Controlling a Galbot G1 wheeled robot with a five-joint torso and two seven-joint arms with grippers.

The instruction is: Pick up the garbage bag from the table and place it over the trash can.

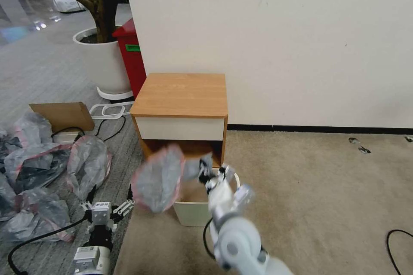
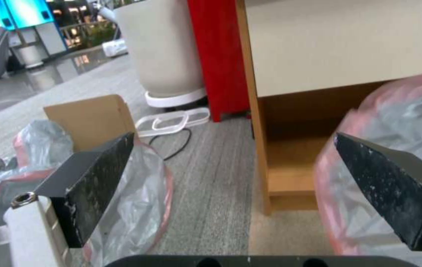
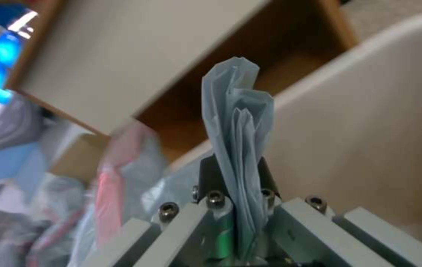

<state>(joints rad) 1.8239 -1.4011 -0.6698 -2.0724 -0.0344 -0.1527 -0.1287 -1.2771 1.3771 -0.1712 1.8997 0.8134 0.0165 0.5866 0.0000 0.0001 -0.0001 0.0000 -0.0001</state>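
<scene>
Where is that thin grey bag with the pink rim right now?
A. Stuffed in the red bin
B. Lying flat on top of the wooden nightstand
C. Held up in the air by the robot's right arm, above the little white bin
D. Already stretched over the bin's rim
C: the right end effector pinches the garbage bag, which hangs in the air beside the trash can, not over its rim.
</scene>
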